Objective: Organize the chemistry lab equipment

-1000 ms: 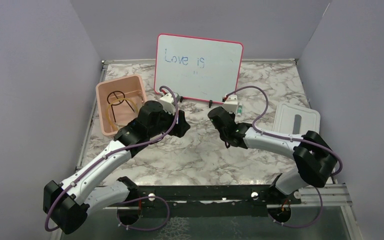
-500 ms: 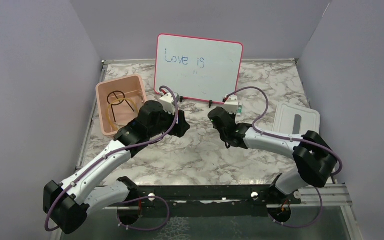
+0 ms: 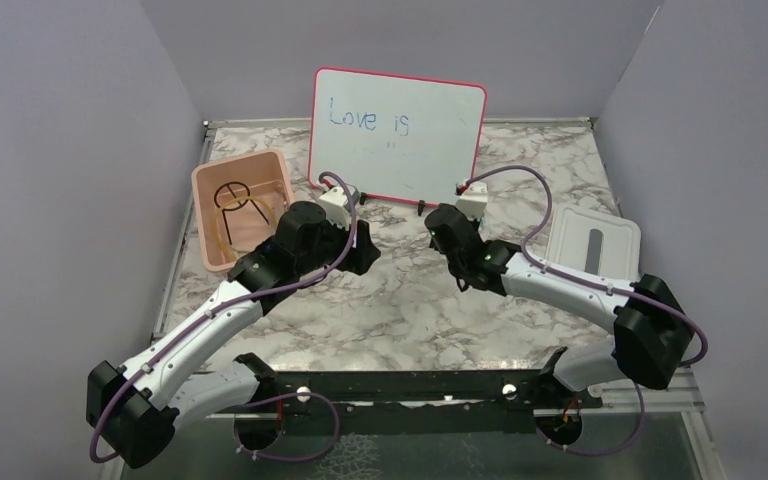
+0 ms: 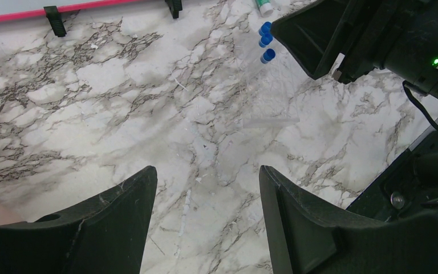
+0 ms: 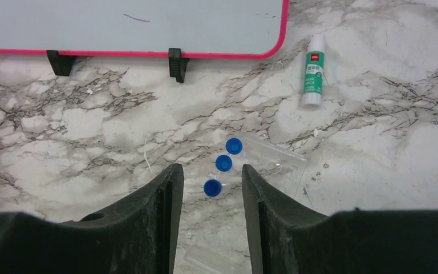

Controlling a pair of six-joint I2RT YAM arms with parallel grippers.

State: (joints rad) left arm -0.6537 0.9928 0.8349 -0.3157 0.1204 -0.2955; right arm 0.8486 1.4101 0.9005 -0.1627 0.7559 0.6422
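Observation:
Three clear blue-capped tubes (image 5: 223,163) stand side by side in a clear rack on the marble table, just beyond my right gripper (image 5: 210,171). It is open and empty, and the nearest cap (image 5: 212,188) sits between its fingertips. The tubes also show in the left wrist view (image 4: 266,40), next to the right gripper's fingers (image 4: 319,40). My left gripper (image 4: 206,171) is open and empty over bare marble at the table's middle (image 3: 365,255). The black wire ring tripod (image 3: 232,195) and tan rubber tube (image 3: 225,235) lie in the pink bin (image 3: 278,172). Tongs, spatula and rod are out of view.
The pink-framed whiteboard (image 3: 397,135) stands at the back, its feet (image 5: 174,63) just beyond the tubes. A green-labelled glue stick (image 5: 312,71) lies right of the tubes. The white lid (image 3: 592,240) lies at the right. A faint clear tube-like item (image 4: 268,121) lies on the marble.
My right arm has risen a little. The left arm has not moved.

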